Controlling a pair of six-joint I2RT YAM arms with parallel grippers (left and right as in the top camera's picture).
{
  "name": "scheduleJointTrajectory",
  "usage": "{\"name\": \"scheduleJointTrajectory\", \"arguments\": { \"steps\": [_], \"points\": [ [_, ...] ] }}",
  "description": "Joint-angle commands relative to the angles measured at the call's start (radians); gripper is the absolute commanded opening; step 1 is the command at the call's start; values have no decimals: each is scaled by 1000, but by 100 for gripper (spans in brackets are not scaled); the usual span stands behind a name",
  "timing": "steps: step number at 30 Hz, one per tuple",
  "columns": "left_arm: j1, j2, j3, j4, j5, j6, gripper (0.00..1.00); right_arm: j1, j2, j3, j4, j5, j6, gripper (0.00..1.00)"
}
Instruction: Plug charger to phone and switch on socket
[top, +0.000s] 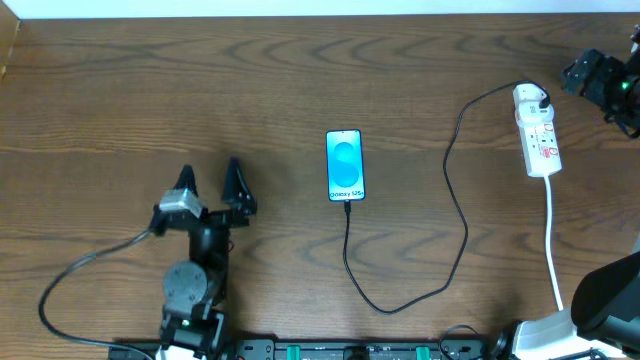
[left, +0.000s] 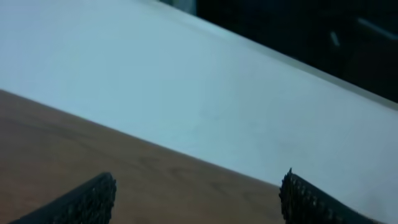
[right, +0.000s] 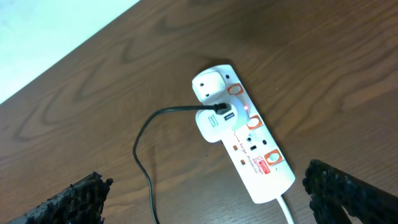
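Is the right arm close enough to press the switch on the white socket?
Not yet. The right arm's fingers hang open well above the socket, and nothing sits between them. The black charger cable only curls away to one side.

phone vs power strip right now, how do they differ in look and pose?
Colour: the phone is black-edged with a bright blue screen; the power strip is white with red markings.
Size: the phone is shorter than the power strip.
Pose: the phone lies square mid-table; the power strip sits far right in the overhead view, slightly tilted.
Shared: both lie flat on the wooden table, joined by the black cable.
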Motion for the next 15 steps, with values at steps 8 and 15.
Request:
{"name": "scheduleJointTrajectory", "arguments": {
  "steps": [8,15],
  "points": [
    [53,-146,-47,-108,-19,7,84,8,3,5,-1,1,10,99],
    [110,-301,-68,-266,-19,6,84,8,3,5,-1,1,10,99]
  ]
}}
